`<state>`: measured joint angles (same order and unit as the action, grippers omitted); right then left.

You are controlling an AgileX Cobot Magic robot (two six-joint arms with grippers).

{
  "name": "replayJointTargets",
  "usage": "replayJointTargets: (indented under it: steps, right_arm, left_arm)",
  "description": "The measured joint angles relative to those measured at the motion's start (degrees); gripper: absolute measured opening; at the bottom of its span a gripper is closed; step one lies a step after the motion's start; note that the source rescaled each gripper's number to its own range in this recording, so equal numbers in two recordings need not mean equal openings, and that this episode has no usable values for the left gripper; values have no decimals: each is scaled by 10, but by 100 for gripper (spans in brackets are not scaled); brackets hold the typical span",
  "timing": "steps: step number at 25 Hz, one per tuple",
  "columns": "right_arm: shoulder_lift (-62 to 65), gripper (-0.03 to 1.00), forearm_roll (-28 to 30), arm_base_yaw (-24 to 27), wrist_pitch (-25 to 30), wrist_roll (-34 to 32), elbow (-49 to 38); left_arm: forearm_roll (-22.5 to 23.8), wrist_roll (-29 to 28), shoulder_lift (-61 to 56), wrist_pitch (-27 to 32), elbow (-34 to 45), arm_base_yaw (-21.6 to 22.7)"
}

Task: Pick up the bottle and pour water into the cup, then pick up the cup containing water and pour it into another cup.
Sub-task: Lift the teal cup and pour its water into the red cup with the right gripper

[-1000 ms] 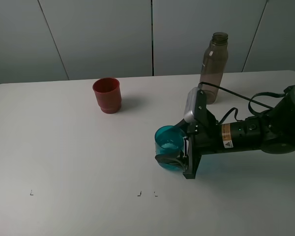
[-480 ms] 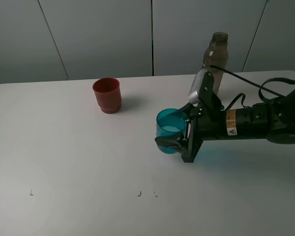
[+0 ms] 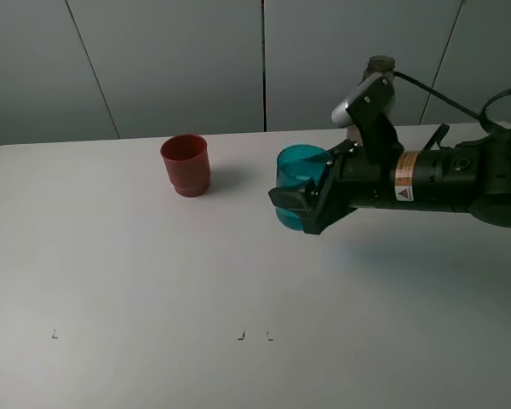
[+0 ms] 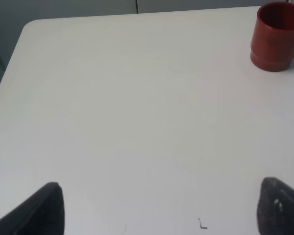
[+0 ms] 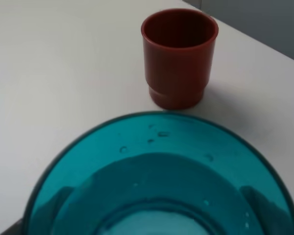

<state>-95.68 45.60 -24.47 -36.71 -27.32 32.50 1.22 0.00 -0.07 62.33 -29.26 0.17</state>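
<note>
Nearest the front edge of the flat white table are small dark corner marks. The left gripper hangs above that area with its black fingertips spread wide, grasping nothing. Further in, the right gripper is clenched on the translucent teal-blue plastic tumbler, holding it roughly upright and clear of the tabletop, with water inside. Well apart to its left in the high view, the opaque red-brown plastic cup with a stepped base stands on the table. At the back, the smoky grey-brown bottle shows only its open neck behind the right arm.
</note>
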Motion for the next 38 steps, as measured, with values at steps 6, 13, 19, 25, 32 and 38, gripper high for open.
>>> replayJointTargets:
  steps: [6,13,19,25,32,38]
  right_arm:
    - [2,7,-60,-53,100,-27,72]
    - [2,7,-74,-73,204,-72,168]
    - [-3,7,-73,-74,271,-99,229]
    - [-57,7,-73,-74,294,-119,292]
    - [-137,7,-73,-77,313,-125,388]
    - [-203,7,-73,-78,331,-125,468]
  left_arm:
    - [0,0,0,0,0,0]
    - [0,4,0,0,0,0]
    - [0,4,0,0,0,0]
    - [0,4,0,0,0,0]
    - [0,4,0,0,0,0]
    - [0,4,0,0,0,0]
